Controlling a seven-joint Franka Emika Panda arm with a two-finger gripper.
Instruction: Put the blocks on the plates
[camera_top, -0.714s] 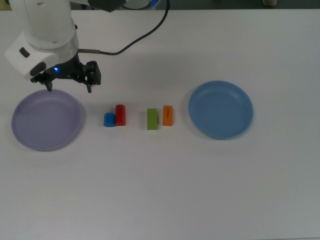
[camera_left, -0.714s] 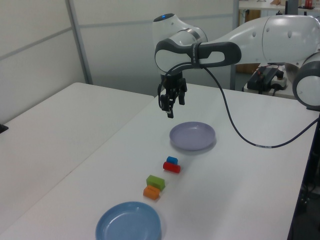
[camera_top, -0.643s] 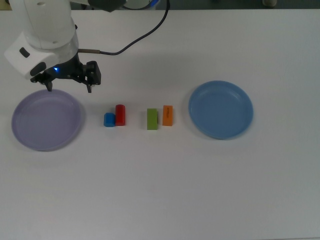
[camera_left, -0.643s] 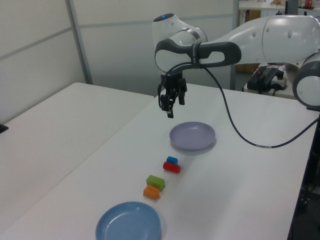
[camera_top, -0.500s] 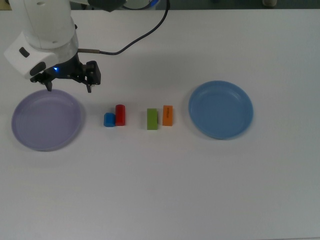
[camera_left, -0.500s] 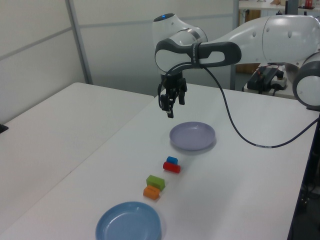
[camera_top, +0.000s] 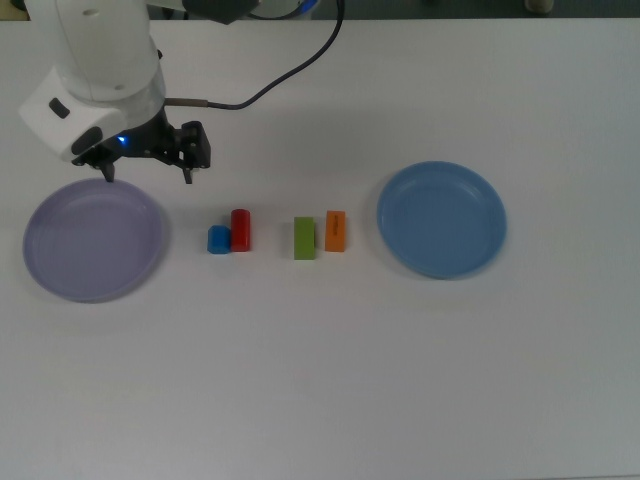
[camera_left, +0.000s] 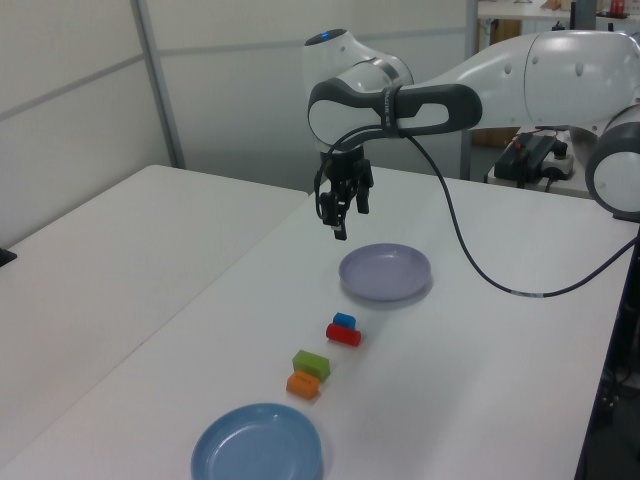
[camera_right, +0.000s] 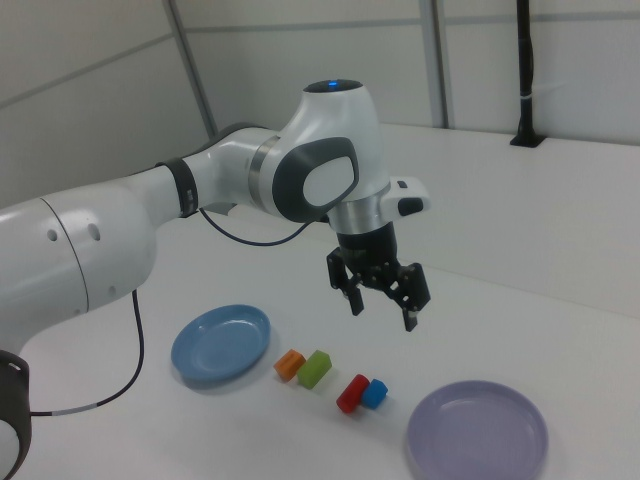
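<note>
gripper: my black two-finger gripper (camera_top: 147, 175) has slid slightly toward the top view's right; fingers spread, empty
blocks: small blue cube (camera_top: 218, 239), red oblong block (camera_top: 240, 229) unmoved

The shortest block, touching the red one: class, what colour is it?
Blue. The shortest block shows best in the top view, beside the red block.

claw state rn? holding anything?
Claw: open, holding nothing, above the table near the purple plate.
</note>
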